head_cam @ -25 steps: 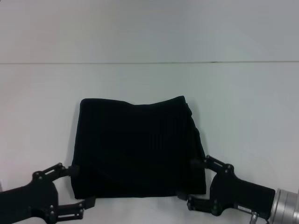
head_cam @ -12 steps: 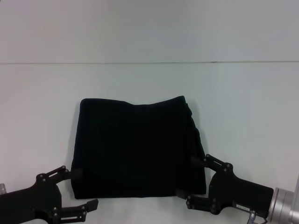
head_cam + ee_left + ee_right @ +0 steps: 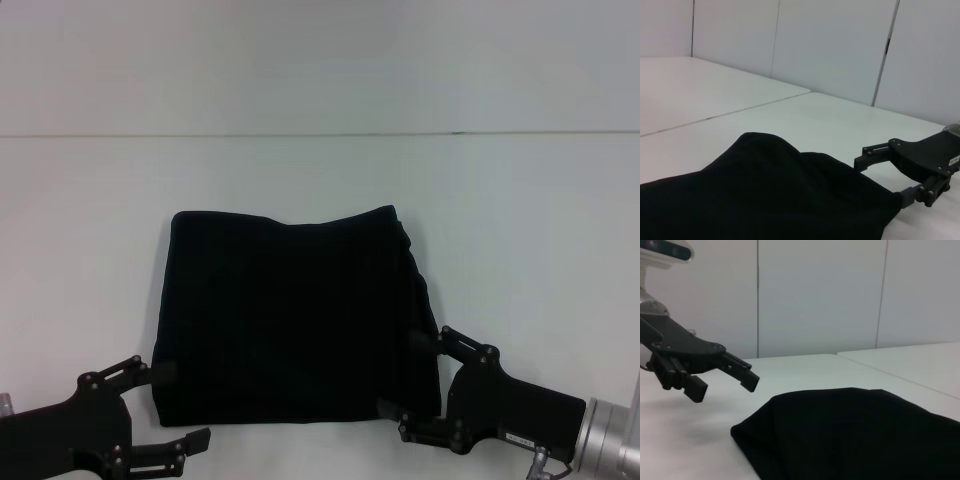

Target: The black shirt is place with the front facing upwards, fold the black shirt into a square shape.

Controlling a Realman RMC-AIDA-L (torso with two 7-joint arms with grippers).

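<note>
I log: black shirt folded square, centre frame on desk; left gripper lower left and right gripper lower right, both spread, empty.

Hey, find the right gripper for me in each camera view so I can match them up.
Head view: right gripper, lower right, open at the black shirt near corner.
Left wrist view: right gripper, far right, at the shirt's edge.
Right wrist view: not visible; that one is the left gripper.
Shared landmark: the black shirt.
</note>
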